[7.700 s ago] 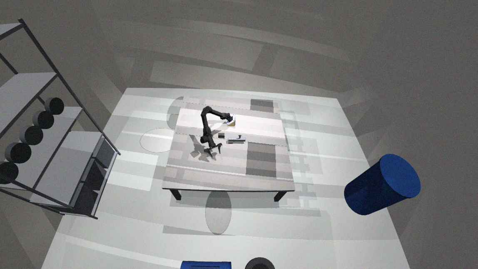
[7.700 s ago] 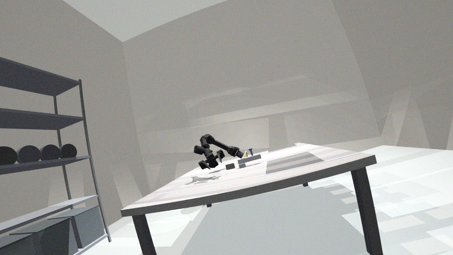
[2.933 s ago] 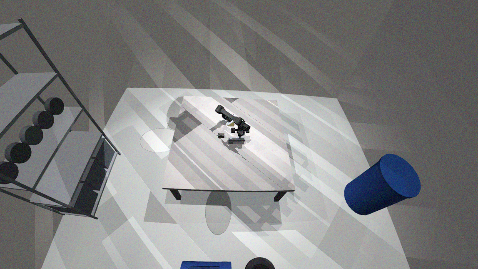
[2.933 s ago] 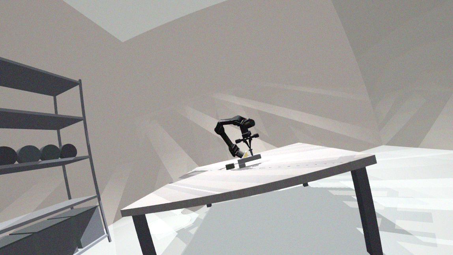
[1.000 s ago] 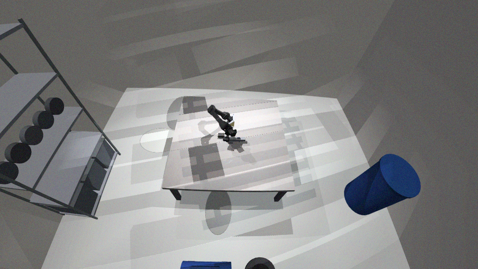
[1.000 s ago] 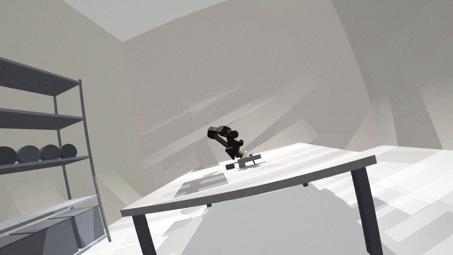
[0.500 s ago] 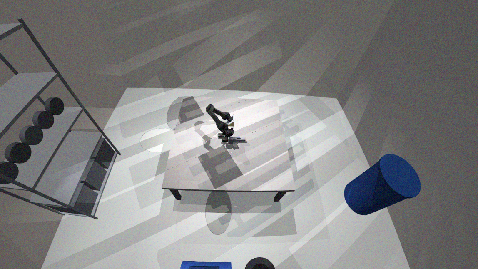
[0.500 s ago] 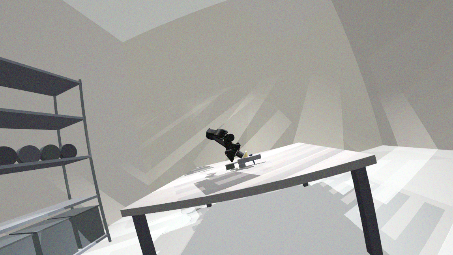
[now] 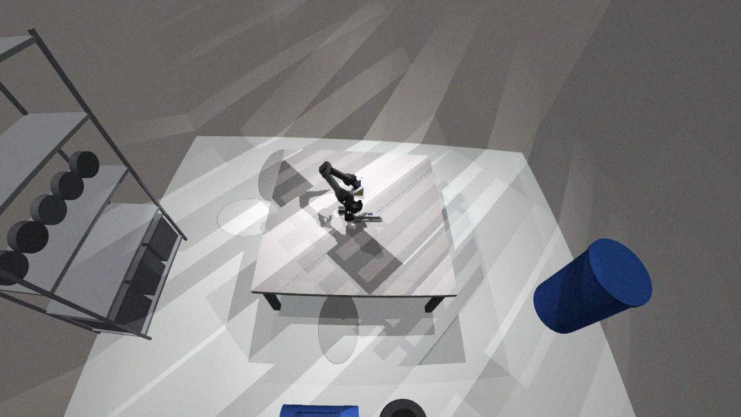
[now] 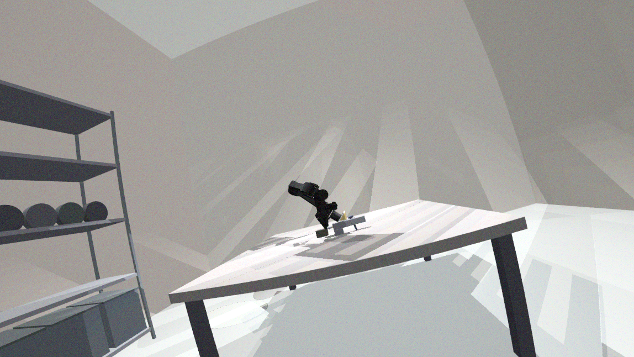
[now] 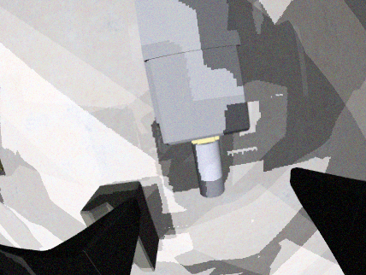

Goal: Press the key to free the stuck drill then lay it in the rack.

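The drill (image 11: 208,162) shows in the wrist view as a short light grey shank with a darker tip. It sticks out of the end of the grey holder (image 11: 184,115) (image 10: 351,223) (image 9: 375,219), with a yellow ring at its root. My gripper (image 11: 217,192) (image 10: 326,226) (image 9: 349,218) is open and empty. Its fingertips stand wide on either side of the shank's end; their height above it is hard to tell. A small blue piece (image 10: 350,216), which looks like the key, shows at the holder. The dark block (image 11: 148,231) (image 10: 321,232), which looks like the rack, is partly behind the left finger.
A yellow wedge-shaped piece (image 9: 358,192) (image 10: 343,216) stands near the arm's base. The table (image 9: 310,274) (image 10: 399,253) carries the arm. A shelf unit (image 9: 111,139) (image 10: 121,190) stands at the left and a blue drum (image 9: 575,295) at the right, both off the table.
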### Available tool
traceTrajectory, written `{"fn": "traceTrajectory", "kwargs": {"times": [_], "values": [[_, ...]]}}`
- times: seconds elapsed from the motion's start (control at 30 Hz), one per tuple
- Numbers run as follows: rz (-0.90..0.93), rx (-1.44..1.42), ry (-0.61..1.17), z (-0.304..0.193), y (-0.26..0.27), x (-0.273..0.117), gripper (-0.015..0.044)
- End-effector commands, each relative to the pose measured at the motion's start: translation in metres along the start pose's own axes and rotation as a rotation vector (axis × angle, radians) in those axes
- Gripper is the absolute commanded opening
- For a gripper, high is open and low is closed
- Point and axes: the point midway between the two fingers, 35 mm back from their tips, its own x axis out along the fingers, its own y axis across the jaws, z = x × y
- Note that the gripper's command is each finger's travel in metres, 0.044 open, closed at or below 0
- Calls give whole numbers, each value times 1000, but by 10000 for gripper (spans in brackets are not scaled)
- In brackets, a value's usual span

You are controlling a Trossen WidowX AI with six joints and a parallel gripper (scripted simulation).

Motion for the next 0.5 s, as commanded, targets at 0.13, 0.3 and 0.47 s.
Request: {"fn": "traceTrajectory", "kwargs": {"times": [0.13, 0.3, 0.47], "values": [[5, -7, 5, 4, 1, 14, 440], [5, -7, 5, 6, 1, 22, 440], [5, -7, 6, 8, 2, 30, 440]]}}
